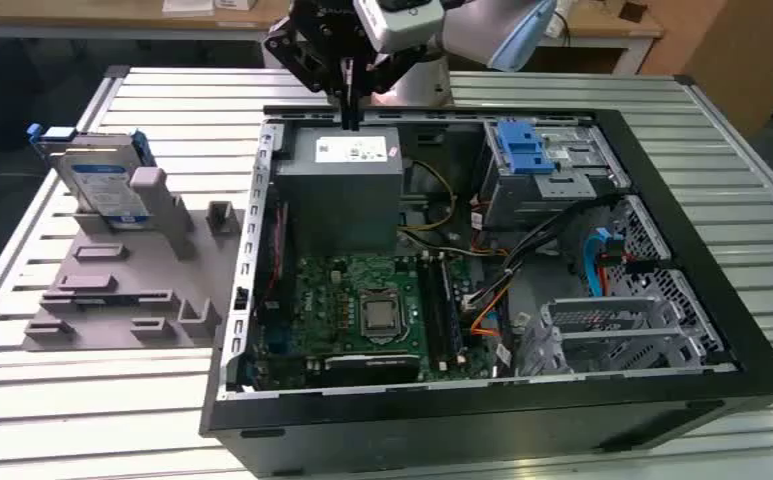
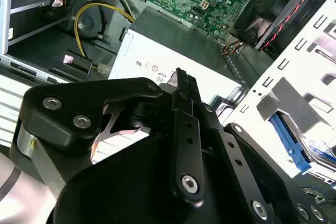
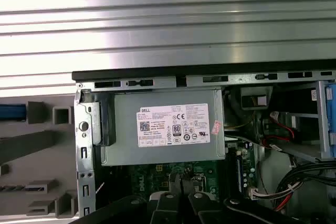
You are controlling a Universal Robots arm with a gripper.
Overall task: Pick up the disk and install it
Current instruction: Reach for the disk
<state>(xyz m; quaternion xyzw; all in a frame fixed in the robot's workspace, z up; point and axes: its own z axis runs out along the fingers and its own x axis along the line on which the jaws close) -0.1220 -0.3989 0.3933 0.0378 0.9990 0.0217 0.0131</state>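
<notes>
The disk (image 1: 101, 178) stands on edge in a grey holder (image 1: 133, 290) on the exterior view's left, outside the computer case. It is silver-grey with a white-and-blue label and blue rails. My gripper (image 1: 350, 122) hangs over the far edge of the case, just above the power-supply box (image 1: 346, 190) and well away from the disk. Both wrist views show its black fingers (image 2: 180, 85) pressed together with nothing between them, above the white sticker of the power-supply box (image 3: 173, 124).
The open black case (image 1: 706, 300) holds a green motherboard (image 1: 359, 300), cable bundles, and a metal drive cage with a blue latch (image 1: 526, 150) at the far right. Everything rests on a slatted metal table (image 1: 93, 410).
</notes>
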